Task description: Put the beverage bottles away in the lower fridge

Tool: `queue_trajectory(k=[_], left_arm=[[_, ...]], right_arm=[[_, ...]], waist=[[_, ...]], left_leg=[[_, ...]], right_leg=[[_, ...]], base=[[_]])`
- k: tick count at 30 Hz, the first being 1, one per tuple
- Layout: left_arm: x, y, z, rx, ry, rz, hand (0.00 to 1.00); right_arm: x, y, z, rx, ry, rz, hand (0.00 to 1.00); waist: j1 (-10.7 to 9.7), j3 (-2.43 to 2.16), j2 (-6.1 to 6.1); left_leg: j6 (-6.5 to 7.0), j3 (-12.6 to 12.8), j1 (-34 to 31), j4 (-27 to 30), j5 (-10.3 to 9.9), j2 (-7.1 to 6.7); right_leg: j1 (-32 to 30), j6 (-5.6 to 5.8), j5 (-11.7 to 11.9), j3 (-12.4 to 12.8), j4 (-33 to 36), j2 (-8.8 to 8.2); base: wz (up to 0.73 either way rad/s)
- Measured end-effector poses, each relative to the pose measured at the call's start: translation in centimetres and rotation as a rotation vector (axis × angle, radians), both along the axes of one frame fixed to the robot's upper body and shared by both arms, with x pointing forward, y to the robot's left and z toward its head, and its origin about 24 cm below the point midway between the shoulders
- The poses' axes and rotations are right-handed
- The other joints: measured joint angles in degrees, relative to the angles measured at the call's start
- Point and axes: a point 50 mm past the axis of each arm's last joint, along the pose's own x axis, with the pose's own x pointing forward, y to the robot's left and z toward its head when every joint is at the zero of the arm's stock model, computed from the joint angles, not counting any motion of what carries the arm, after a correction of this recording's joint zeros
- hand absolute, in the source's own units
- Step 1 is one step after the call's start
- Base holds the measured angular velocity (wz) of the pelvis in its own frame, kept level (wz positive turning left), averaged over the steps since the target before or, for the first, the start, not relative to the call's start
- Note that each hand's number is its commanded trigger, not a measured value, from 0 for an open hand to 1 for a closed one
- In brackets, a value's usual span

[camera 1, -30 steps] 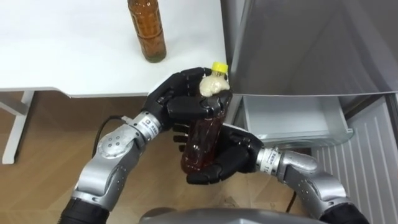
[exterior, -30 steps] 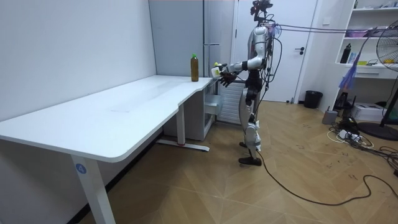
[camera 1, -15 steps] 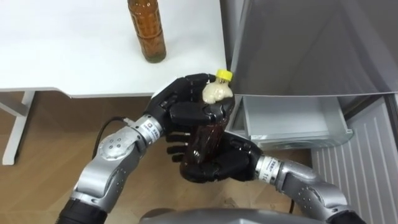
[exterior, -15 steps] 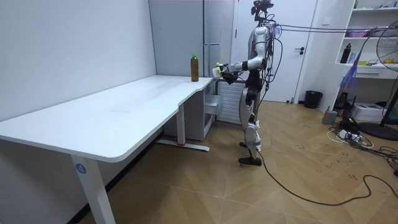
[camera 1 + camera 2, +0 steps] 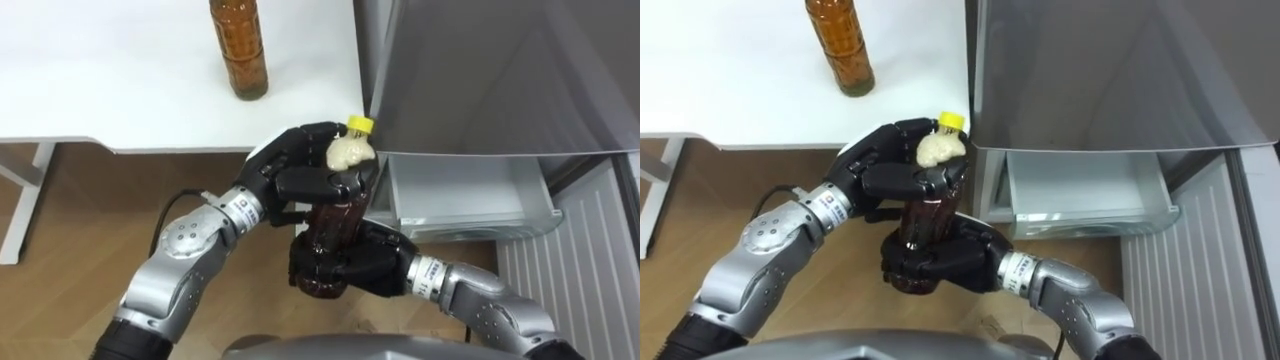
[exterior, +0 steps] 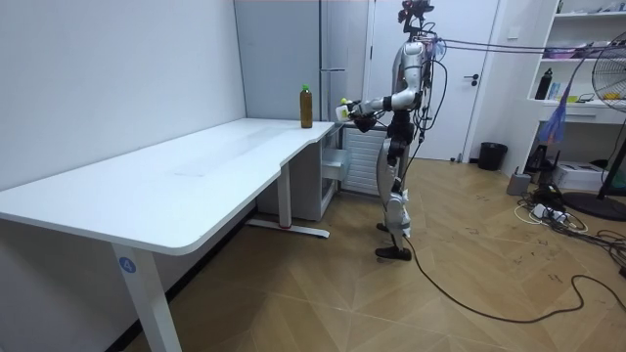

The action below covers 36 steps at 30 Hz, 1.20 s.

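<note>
Left hand (image 5: 298, 170) clamped round neck of yellow-capped drink bottle (image 5: 333, 215), right hand (image 5: 352, 270) round its base; second bottle (image 5: 238, 50) far on counter (image 5: 100, 100).

A standing bottle (image 5: 238, 55) on table (image 5: 100, 90), fridge (image 5: 490, 80) right, drawer (image 5: 465, 190) below, held bottle (image 5: 335, 215) before it.

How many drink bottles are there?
2. One bottle stands on the white table; the other bottle is gripped by the left hand near its cap and the right hand round its base. More may be hidden in the fridge.
</note>
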Motion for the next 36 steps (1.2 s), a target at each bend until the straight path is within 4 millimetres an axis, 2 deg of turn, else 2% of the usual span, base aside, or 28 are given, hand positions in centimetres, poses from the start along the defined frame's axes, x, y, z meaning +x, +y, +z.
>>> queue_trajectory(k=[1,9,13,22,33,36], left_arm=[[0.0,0.0,0.0,-0.001,0.000,0.002,0.00],[0.1,0.0,0.1,-0.003,-0.006,0.007,0.00],[0.1,0.0,0.2,-0.001,-0.008,0.007,0.00],[0.1,0.0,0.4,0.005,-0.018,-0.006,0.00],[0.5,-0.1,2.8,0.068,-0.150,-0.032,0.00],[0.6,-0.3,4.5,0.105,-0.239,-0.041,0.00]], right_arm=[[0.0,0.0,0.0,0.002,0.001,-0.001,1.00],[0.0,-0.2,-0.1,-0.021,0.006,-0.016,1.00],[0.1,-0.5,-0.1,-0.033,0.008,-0.034,1.00],[0.1,-0.6,-0.2,-0.035,0.007,-0.031,1.00],[0.7,-0.3,0.5,0.020,-0.065,-0.050,1.00],[1.1,-0.7,1.0,0.066,-0.092,-0.076,1.00]], waist=[[0.0,0.01,0.00],[0.0,0.07,0.22],[0.1,0.19,0.74],[0.2,0.15,1.09],[-0.1,0.18,1.35],[0.0,0.20,1.47]], left_leg=[[0.00,0.0,0.0,0.0,0.0,0.00],[0.00,0.0,-0.2,0.0,0.0,0.01],[0.00,0.0,-0.2,0.0,0.0,0.01],[0.00,-0.1,0.0,0.0,0.0,0.04],[0.00,-0.1,0.0,0.1,0.0,0.02],[0.00,-0.2,-0.1,0.1,0.0,0.04]], right_leg=[[0.0,0.00,0.0,0.0,0.0,0.02],[-0.1,0.00,0.0,0.0,-0.3,0.04],[-0.2,0.00,0.0,0.0,-0.3,0.04],[0.0,0.00,0.0,0.0,-0.1,0.07],[0.1,0.00,0.0,0.1,-0.2,0.07],[0.0,0.00,0.0,0.0,-0.2,0.06]], base=[[0.00],[0.00],[0.00],[0.00],[0.00],[0.01]])
